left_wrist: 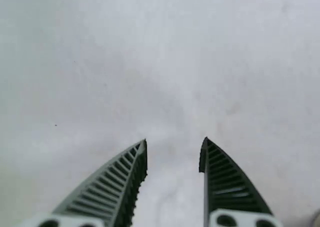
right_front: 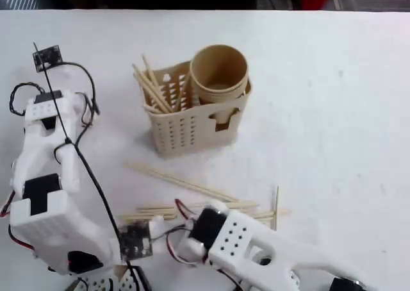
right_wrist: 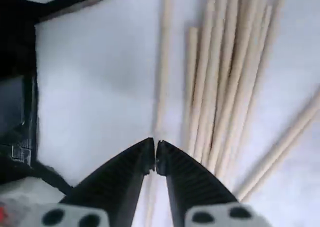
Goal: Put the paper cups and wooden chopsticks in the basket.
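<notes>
Paper cups (right_front: 219,70) are already nested in the basket (right_front: 192,127), and a few sticks stand in its other compartment, leaning away from the cups. The loose chopsticks (right_front: 192,207) lie flat on the table (right_front: 333,111) on the arms' side of the basket, long axes mostly along its front wall, one stray crosswise. Your right gripper (right_wrist: 155,154) has its tips together over a lone chopstick (right_wrist: 162,77) beside the bundle (right_wrist: 225,87); I can't tell if it's pinched. Your left gripper (left_wrist: 172,147) is apart over bare table. The sticks look light, stiff, thin and likely to roll, so pinch one mid-length, across its axis.
</notes>
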Robot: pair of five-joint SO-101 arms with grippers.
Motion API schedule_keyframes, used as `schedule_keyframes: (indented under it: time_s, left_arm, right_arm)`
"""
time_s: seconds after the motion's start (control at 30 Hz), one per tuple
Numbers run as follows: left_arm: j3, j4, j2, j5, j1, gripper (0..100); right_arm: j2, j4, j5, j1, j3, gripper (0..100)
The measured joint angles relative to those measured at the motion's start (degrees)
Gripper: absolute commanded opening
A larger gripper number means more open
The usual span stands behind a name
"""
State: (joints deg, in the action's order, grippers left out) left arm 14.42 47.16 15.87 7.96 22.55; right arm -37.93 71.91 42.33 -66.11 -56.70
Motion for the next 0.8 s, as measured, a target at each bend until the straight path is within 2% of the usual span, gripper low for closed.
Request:
schedule_keyframes:
  time_s: [0.17, 0.3, 0.47, 0.63, 0.8]
  left_arm:
    - [0.0, 0.0, 0.0, 0.0, 0.0, 18]
    - [0.0, 0.0, 0.0, 0.0, 0.0, 18]
    - [0.0, 0.0, 0.0, 0.0, 0.0, 18]
    - [0.0, 0.0, 0.0, 0.0, 0.0, 18]
    - [0.0, 0.0, 0.0, 0.0, 0.0, 18]
  right_arm:
    - [0.0, 0.3, 2.8, -1.0, -0.5, 1.8]
    - [0.0, 0.4, 9.4, -1.3, -3.0, 1.8]
    - [0.0, 0.4, 18.1, -6.6, -7.6, 1.8]
    - [0.0, 0.1, 19.8, -8.6, -10.5, 1.9]
    - [0.0, -4.3, 19.9, -6.8, -15.1, 1.9]
